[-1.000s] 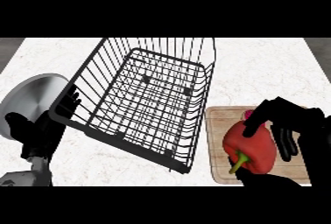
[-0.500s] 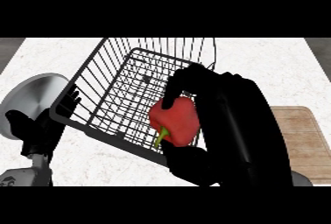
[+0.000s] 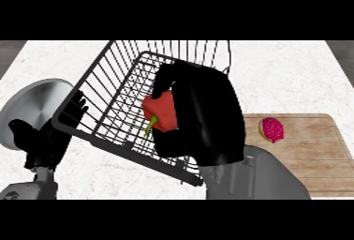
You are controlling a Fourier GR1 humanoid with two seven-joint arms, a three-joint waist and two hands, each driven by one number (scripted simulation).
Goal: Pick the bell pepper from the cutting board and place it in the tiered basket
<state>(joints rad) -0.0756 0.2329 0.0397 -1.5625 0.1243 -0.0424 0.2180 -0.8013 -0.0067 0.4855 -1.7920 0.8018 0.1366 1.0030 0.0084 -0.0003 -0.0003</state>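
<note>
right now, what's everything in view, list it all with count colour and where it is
red bell pepper with green stem: one, red, held over the upper tier of the basket
black wire tiered basket: one, black, centre of the counter, tilted in view
pale wooden cutting board: one, light brown, right side of the counter
small pink-magenta round item: one, pink, on the cutting board's left part; what it is cannot be told
shiny round metal pan or lid: one, silver, left edge of the counter
white marbled counter: one, white
right robot hand: one, black, curled round the pepper over the basket
left robot hand: one, black, open, resting at lower left by the basket's edge
</note>
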